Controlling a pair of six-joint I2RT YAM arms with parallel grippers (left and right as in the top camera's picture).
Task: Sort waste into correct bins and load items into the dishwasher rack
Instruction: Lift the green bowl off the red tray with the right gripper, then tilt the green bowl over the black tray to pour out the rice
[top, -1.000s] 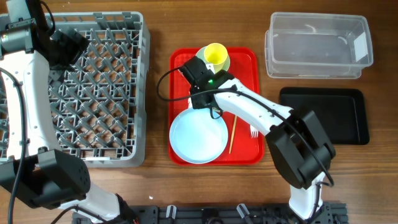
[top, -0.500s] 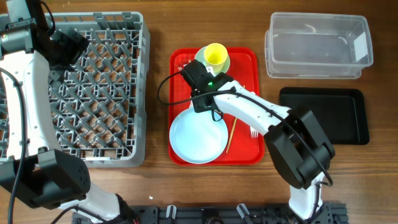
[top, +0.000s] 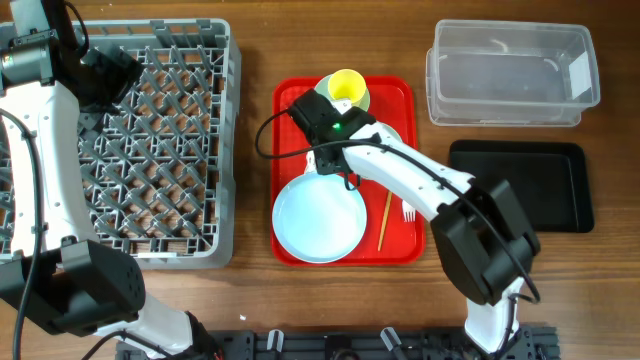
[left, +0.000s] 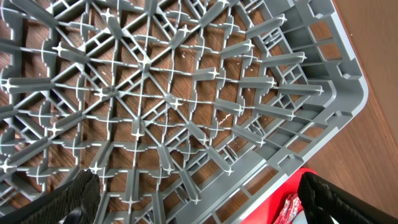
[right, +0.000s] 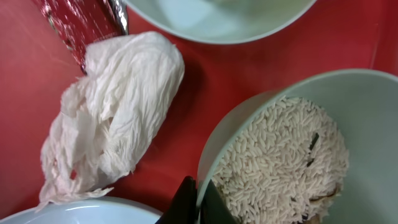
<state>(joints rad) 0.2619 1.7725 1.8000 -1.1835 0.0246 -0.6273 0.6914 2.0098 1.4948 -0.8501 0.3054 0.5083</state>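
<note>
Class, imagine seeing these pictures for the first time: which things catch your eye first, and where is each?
The bright red serving tray at the table's centre stands out, crowded with dishes. To its left sits the big grey dishwasher rack. In the right wrist view, a mint-green bowl heaped with white rice lies beside a crumpled white napkin, the right gripper pinching the bowl's rim.

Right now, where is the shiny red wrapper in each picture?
Overhead: hidden; the right arm covers that part of the red tray.
Left wrist: wrapper in the bottom right corner, past the rack.
Right wrist: top left, above the white napkin.
Shared landmark: the red tray, in all three.
</note>
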